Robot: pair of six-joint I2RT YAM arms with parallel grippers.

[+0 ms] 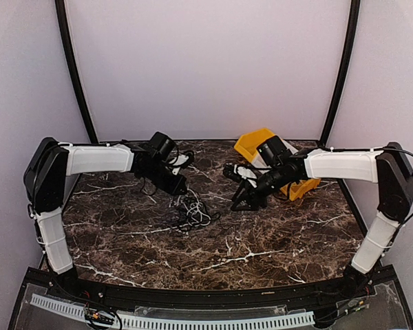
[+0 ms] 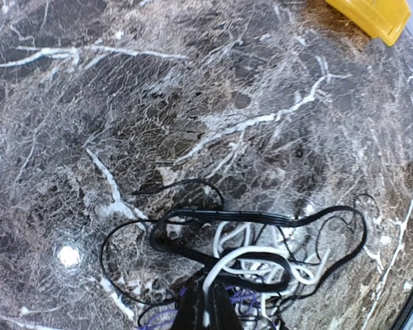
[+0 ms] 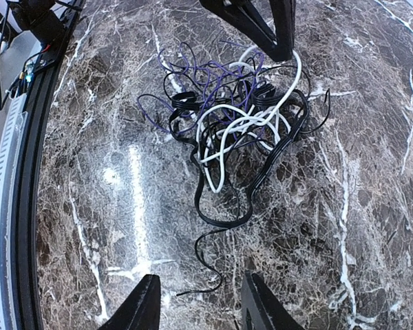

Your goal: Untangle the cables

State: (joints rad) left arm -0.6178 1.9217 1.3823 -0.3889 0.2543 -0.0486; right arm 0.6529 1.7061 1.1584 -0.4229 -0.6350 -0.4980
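Note:
The cables [image 1: 191,212] lie in a tangled clump on the marble table: a white cord, black cords and a thin purple one. In the left wrist view my left gripper [image 2: 205,313] is shut on the white cable [image 2: 242,260] at the clump's near edge. The right wrist view shows the clump [image 3: 234,117] with the left gripper's fingers [image 3: 279,31] pinching the white cord at the top. My right gripper [image 3: 196,309] is open and empty, above the table just short of a loose black cable end [image 3: 213,265]. From above it [image 1: 242,201] sits right of the clump.
A yellow bin [image 1: 258,148] stands at the back right behind the right arm; its corner shows in the left wrist view [image 2: 375,17]. The table's front rail with a white cable track [image 1: 193,320] runs along the near edge.

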